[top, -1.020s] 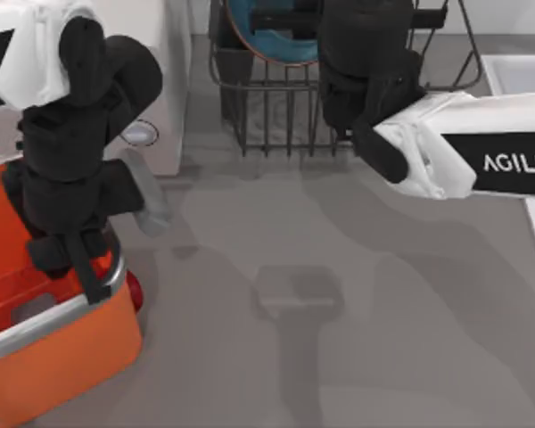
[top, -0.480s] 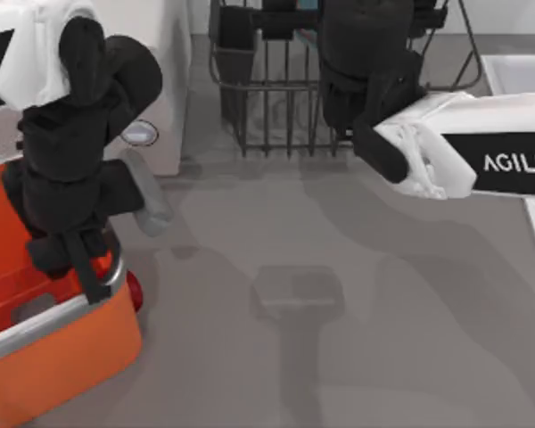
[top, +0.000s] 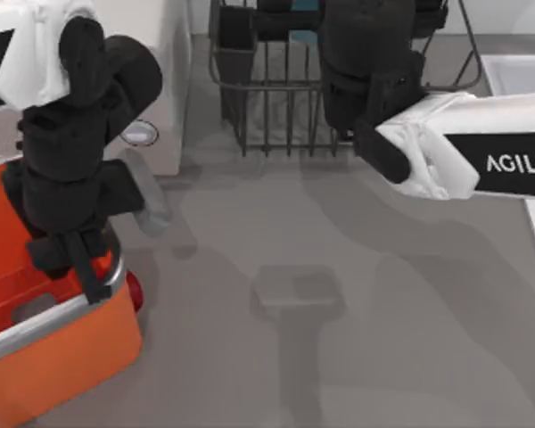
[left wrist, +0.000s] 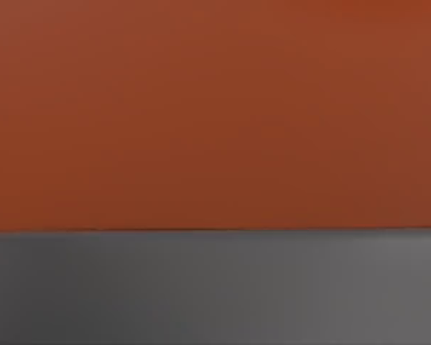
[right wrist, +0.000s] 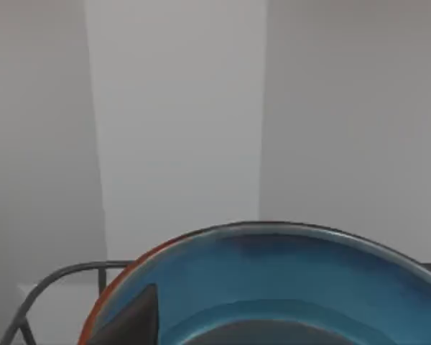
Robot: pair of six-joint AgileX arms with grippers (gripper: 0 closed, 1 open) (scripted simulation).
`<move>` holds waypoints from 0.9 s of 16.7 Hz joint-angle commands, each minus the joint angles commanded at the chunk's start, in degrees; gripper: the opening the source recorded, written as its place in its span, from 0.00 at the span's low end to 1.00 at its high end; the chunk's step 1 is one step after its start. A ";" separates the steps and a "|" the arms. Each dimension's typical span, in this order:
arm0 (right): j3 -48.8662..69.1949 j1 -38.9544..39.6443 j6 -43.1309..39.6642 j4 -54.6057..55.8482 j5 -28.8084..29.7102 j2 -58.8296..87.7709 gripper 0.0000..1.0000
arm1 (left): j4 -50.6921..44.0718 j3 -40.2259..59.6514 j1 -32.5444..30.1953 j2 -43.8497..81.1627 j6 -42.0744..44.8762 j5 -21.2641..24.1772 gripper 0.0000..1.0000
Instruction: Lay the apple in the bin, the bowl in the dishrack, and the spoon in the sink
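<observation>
I'm setting the bowl [right wrist: 287, 280] into the dishrack [top: 276, 98] with my right arm (jaws unclear); the apple [top: 134, 290] is sitting outside the bin [top: 62, 348].

A white microwave [top: 165, 80] stands at the far left of the table, and one round knob [top: 139, 135] on its front is catching the light. The grey table [top: 357, 294] spreads wide across the middle, with soft arm shadows falling across it. One darker, squarish shadow patch [top: 296, 290] lies near the centre, a narrower strip trailing from it toward the near edge. A pale wall [right wrist: 176, 115] rises behind everything.
</observation>
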 joint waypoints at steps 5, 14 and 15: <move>-8.72 -1.39 0.01 -5.05 -8.42 -11.36 1.00 | 0.00 0.00 0.00 0.00 0.00 0.00 1.00; -34.76 -17.07 -0.44 -18.60 -17.97 -54.41 1.00 | 0.00 0.00 0.00 0.00 0.00 0.00 1.00; -37.86 -19.32 -0.53 -19.77 -17.93 -61.48 1.00 | 0.00 0.00 0.00 0.00 0.00 0.00 1.00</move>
